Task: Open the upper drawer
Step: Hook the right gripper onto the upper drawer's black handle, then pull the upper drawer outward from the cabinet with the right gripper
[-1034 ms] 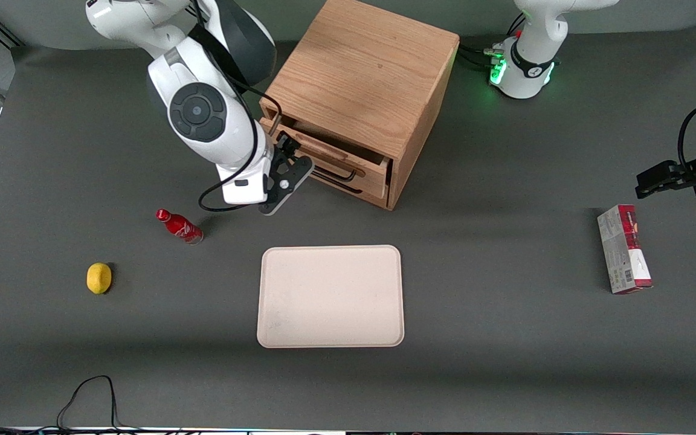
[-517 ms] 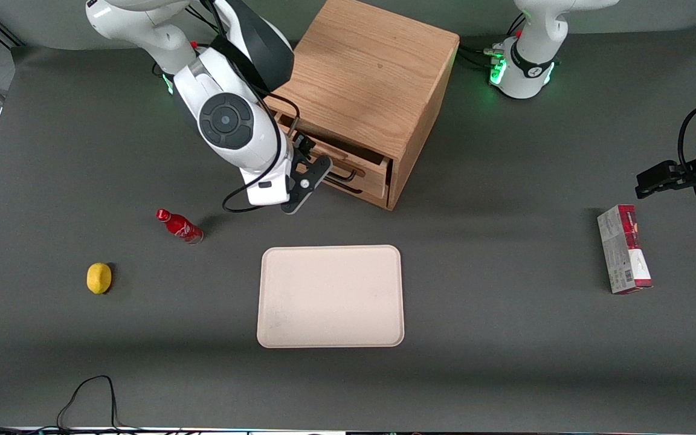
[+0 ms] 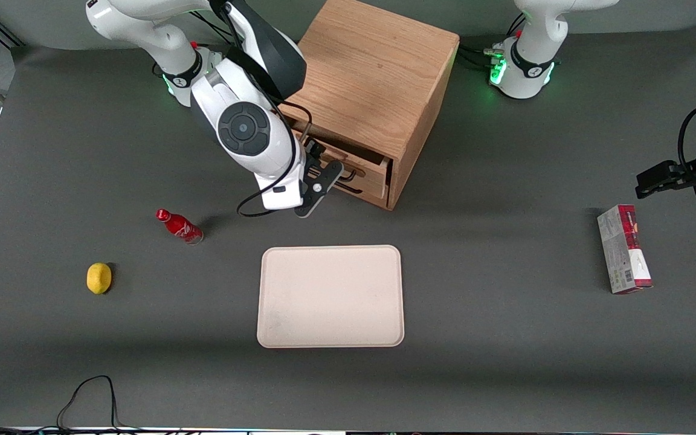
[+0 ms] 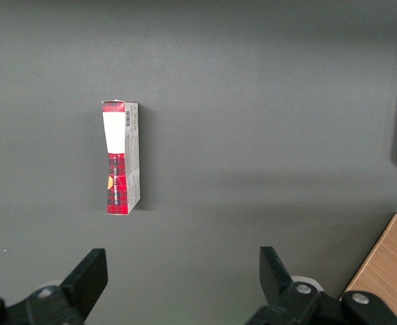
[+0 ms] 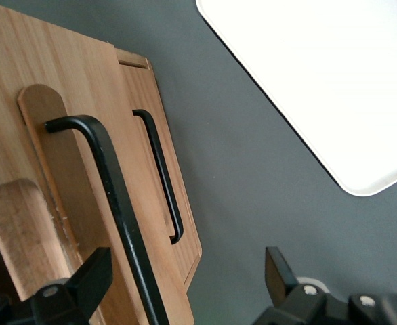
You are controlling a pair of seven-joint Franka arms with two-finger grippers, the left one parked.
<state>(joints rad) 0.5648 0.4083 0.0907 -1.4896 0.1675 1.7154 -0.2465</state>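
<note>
The oak cabinet (image 3: 366,78) stands at the back of the table. Its upper drawer (image 3: 367,164) sits pulled out a little, with a dark gap showing above its front. In the right wrist view the upper drawer (image 5: 63,169) has a thin black bar handle (image 5: 114,196), and the lower drawer (image 5: 154,122) carries its own black handle (image 5: 161,176). My gripper (image 3: 328,173) hovers in front of the upper drawer. It is open, and the upper handle runs between its fingertips (image 5: 90,276), close to one of them. The gripper (image 5: 183,277) holds nothing.
A cream tray (image 3: 330,296) lies nearer the front camera than the cabinet. A red bottle (image 3: 179,225) and a lemon (image 3: 98,278) lie toward the working arm's end. A red and white box (image 3: 623,249) lies toward the parked arm's end.
My gripper has slid along the cabinet front toward the middle of the upper handle, staying open. The drawer has not visibly moved.
</note>
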